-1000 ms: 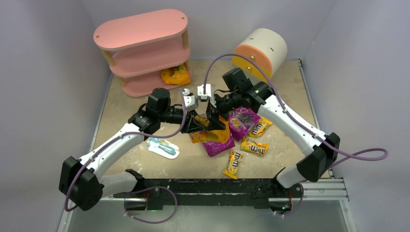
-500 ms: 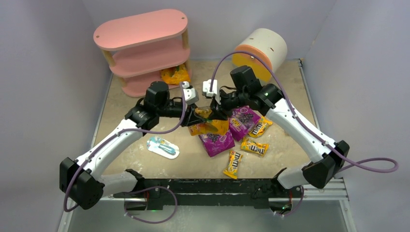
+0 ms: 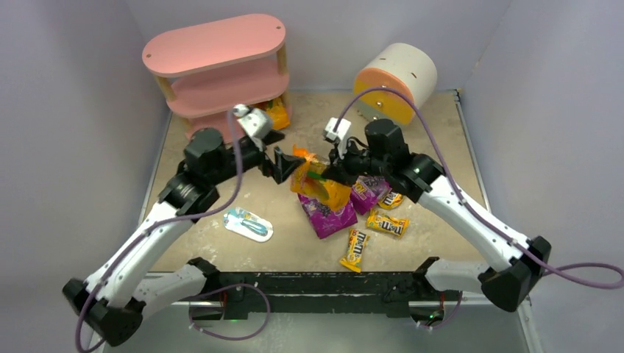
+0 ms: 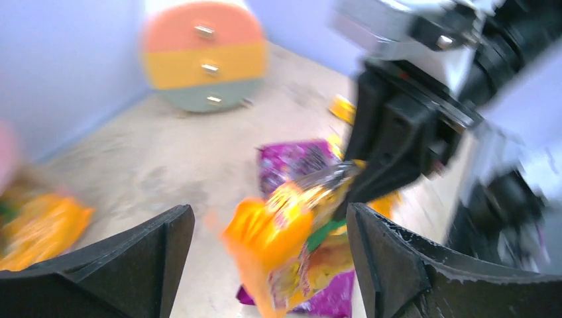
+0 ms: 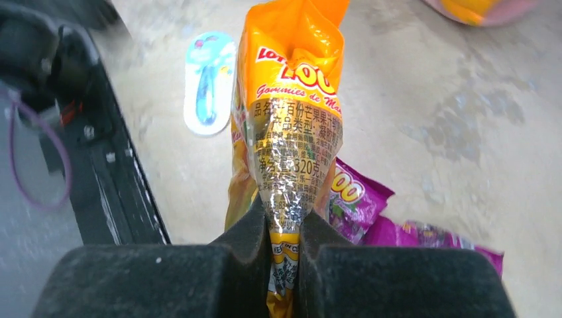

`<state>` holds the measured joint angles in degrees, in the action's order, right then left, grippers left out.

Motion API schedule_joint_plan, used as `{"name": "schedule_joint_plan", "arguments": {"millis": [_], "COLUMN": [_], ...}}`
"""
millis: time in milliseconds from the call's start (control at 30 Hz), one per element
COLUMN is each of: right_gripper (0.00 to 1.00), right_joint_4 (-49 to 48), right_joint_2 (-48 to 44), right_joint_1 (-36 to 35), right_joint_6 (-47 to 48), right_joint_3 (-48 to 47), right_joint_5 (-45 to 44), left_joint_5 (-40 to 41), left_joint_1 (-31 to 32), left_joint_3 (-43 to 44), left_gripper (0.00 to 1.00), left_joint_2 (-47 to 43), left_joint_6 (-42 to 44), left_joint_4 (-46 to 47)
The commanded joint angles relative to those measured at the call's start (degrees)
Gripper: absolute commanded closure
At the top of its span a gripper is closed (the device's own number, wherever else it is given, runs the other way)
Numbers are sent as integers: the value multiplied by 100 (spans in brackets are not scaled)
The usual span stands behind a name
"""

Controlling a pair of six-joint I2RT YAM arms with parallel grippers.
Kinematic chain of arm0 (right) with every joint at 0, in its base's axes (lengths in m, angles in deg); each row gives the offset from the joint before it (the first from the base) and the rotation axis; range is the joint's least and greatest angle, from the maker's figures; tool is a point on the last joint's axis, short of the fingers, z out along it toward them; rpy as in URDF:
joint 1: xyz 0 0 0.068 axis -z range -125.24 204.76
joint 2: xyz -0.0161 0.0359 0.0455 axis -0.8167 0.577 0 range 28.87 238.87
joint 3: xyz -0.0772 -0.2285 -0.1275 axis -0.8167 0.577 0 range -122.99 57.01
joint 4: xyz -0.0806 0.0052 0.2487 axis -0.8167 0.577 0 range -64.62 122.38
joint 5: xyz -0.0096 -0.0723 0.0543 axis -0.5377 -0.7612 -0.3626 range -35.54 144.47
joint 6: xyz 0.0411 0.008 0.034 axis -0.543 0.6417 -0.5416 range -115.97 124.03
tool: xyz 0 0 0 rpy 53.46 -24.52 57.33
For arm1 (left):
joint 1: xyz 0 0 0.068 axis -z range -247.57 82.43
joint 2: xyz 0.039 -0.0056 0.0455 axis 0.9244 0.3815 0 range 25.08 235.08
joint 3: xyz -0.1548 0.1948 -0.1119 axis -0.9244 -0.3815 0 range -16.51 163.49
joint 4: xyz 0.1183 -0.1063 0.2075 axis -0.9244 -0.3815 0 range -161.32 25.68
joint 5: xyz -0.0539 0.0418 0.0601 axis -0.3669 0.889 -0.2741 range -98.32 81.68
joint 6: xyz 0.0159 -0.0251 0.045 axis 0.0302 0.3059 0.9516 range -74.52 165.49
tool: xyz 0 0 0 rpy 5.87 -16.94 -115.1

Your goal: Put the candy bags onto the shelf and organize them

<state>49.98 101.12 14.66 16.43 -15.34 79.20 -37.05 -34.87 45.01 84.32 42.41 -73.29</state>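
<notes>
My right gripper (image 3: 328,171) (image 5: 285,238) is shut on the sealed end of a large orange-yellow candy bag (image 3: 318,184) (image 5: 291,99), holding it above the floor. My left gripper (image 3: 282,153) (image 4: 268,265) stands open just left of that bag (image 4: 285,242), its fingers (image 4: 136,262) apart from it. Two purple candy bags (image 3: 329,218) (image 3: 370,190) (image 5: 354,197) lie under and beside it. Small yellow M&M's packs (image 3: 388,223) (image 3: 355,248) (image 3: 394,197) lie to the right. Another orange-yellow bag (image 3: 269,115) sits on the bottom board of the pink shelf (image 3: 213,45).
A flat light-blue and white packet (image 3: 249,224) (image 5: 207,83) lies left of the pile. The round cream drum cabinet (image 3: 397,73) (image 4: 202,56) stands at the back right. Walls close in on the left, back and right.
My left gripper let go of the orange-yellow bag, opened and drew back to the left. My right gripper closed on the bag and holds it alone.
</notes>
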Motion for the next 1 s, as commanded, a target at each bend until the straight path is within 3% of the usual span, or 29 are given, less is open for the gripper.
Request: {"name": "schedule_joint_plan", "arguments": {"millis": [0,100,233,333,400,533,700,967], "right_gripper": [100,100,100,100,100,100,100,100], "right_joint_4": [-2037,-3175,-4572,-5384,-5773,-6317,-6709,-6623], "right_joint_2": [-959,-1392,-1585,-1608,-1595,-1505,-1152,-721], "right_joint_1": [19,20,19,19,19,19,-11,-213], "right_joint_6": [-2580,-4194,-5586,-6300,-6621,-7355,-8048,-8202], "right_joint_3": [320,981,1503,1680,1752,1908,1906,1703], "right_joint_5": [-1837,-2218,-2338,-2414,-2507,-2589,-2678,-3744], "left_joint_5": [3447,4443,3898,3573,3285,2386,1644,1999], "left_joint_1": [2,3,3,2,6,6,10,443], "left_joint_3": [-258,-799,-1748,-2230,-2490,-3132,-3319,-3745], "left_gripper": [11,3,0,0,0,0,0,0], "left_joint_2": [-1139,-1995,-2983,-3139,-3057,-2437,-1246,-519], "left_joint_6": [-1602,-2408,-3240,-4296,-4777,-5874,-6405,-6457], "left_joint_4": [-150,-289,469,1076,1572,3611,5844,8013]}}
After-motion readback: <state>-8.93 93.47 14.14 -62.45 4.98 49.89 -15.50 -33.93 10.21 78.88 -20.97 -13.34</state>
